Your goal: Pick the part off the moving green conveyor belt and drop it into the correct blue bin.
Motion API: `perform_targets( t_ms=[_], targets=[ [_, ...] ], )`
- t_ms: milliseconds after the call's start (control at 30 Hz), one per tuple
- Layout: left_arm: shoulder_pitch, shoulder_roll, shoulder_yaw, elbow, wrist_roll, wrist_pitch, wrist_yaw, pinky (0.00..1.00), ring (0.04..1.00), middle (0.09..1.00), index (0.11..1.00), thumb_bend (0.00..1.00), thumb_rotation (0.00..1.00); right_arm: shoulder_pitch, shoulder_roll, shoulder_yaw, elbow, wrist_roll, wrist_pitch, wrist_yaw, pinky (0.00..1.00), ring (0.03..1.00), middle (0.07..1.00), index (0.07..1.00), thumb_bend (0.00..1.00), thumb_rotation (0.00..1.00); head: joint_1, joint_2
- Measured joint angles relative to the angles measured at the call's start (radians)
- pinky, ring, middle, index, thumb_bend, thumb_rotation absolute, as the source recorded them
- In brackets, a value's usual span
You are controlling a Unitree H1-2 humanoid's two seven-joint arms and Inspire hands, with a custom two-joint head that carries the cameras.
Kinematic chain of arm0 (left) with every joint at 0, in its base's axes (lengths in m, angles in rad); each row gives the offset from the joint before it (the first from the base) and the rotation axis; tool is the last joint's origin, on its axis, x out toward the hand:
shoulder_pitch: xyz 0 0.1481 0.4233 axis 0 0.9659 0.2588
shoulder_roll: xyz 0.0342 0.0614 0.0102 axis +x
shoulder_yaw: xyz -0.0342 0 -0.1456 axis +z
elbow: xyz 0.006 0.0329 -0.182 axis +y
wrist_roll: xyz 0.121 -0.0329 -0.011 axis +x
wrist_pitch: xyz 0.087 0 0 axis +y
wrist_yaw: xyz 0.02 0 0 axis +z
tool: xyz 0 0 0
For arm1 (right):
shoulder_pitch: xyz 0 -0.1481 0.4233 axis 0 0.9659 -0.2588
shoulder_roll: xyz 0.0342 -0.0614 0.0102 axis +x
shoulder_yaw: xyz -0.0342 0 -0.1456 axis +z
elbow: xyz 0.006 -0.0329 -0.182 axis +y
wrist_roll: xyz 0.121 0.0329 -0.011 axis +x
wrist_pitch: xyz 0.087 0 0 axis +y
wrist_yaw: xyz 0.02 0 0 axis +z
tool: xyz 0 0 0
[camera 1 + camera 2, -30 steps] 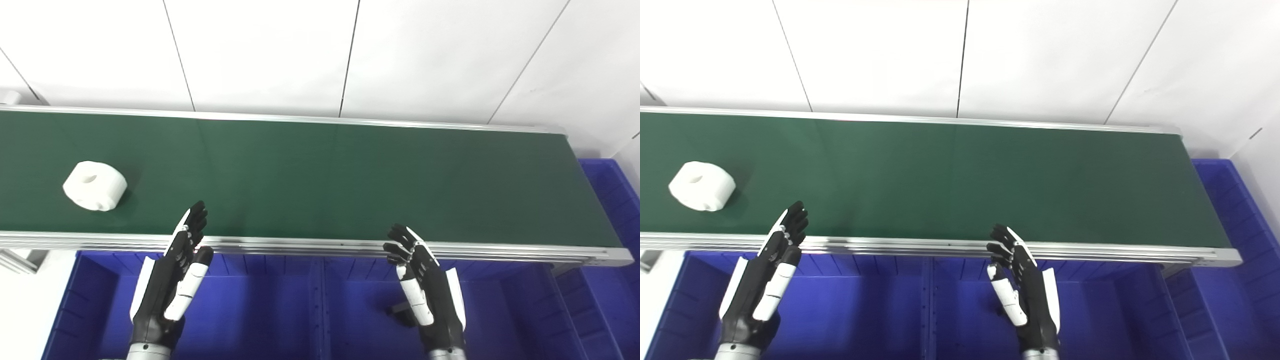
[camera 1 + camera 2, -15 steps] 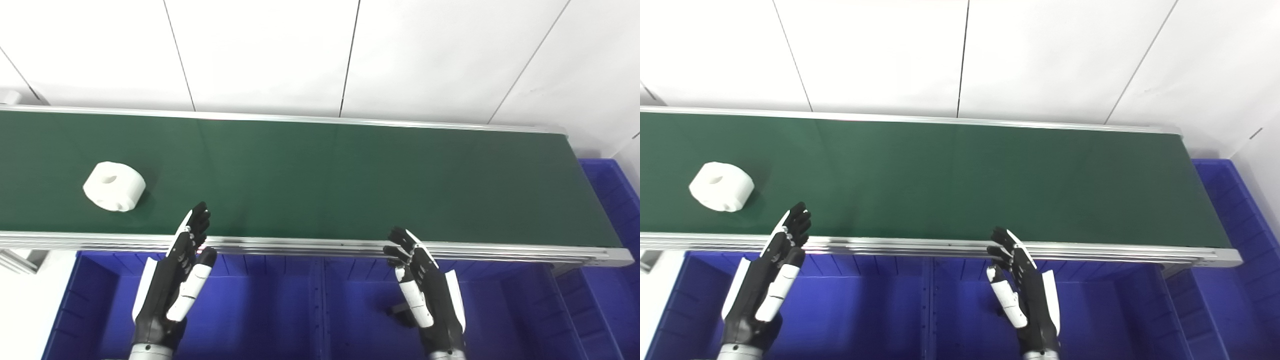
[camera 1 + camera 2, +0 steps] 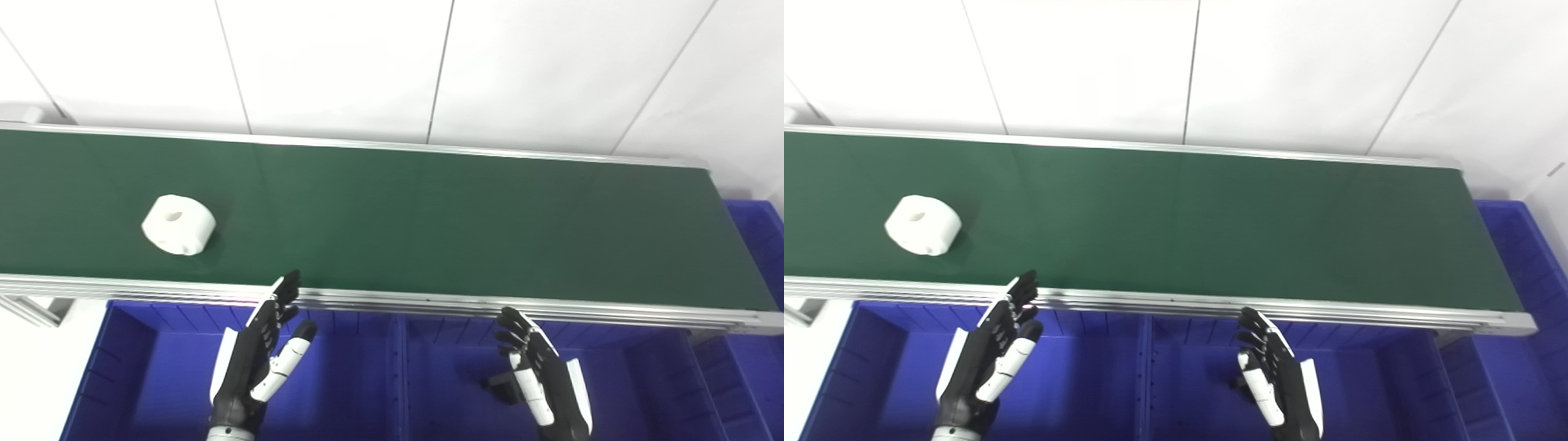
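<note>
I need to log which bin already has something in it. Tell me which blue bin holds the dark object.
The blue bin below the right robot hand, right of the centre divider: a dark object lies on its floor. The left bin shows none.

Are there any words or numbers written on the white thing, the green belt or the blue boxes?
None can be read. The white part, the green conveyor belt, the blue bins, the white wall panels and both hands, left hand and right hand, show no words, labels, numbers or signs in either view.
</note>
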Motion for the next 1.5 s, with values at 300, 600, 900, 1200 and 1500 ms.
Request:
perform_targets(
  t_ms=[300, 600, 900, 1200, 1500],
  targets=[
    [-0.025, -0.025, -0.021, 0.075, 0.024, -0.055, 0.030, 0.82, 0.878, 0.891, 0.850, 0.64, 0.64, -0.033, -0.033, -0.023, 0.073, 0.036, -0.032, 0.013, 0.75, 0.802, 0.849, 0.850, 0.75, 0.92, 0.066, -0.054],
    [-0.037, -0.036, -0.030, 0.095, 0.027, -0.069, 0.042, 0.80, 0.870, 0.888, 0.848, 0.63, 0.61, -0.058, -0.044, -0.028, 0.119, 0.048, -0.063, 0.015, 0.76, 0.809, 0.850, 0.855, 0.69, 0.93, 0.080, -0.074],
    [-0.040, -0.031, -0.031, 0.100, 0.025, -0.075, 0.042, 0.79, 0.860, 0.877, 0.848, 0.67, 0.59, -0.064, -0.044, -0.028, 0.130, 0.048, -0.068, 0.015, 0.76, 0.805, 0.855, 0.857, 0.64, 0.93, 0.071, -0.090],
    [-0.121, 0.105, -0.036, -0.154, 0.196, -0.071, -0.033, 0.64, 0.811, 0.803, 0.789, 0.90, 0.47, -0.062, -0.058, -0.029, 0.155, 0.051, -0.093, 0.019, 0.77, 0.810, 0.855, 0.861, 0.66, 0.93, 0.106, -0.101],
    [-0.417, 0.279, -0.003, -0.050, 0.558, -0.080, -0.055, 0.79, 0.824, 0.811, 0.791, 0.95, 0.43, -0.075, -0.051, -0.023, 0.157, 0.050, -0.093, 0.034, 0.75, 0.788, 0.834, 0.849, 0.71, 0.95, 0.092, -0.098]
  ],
)
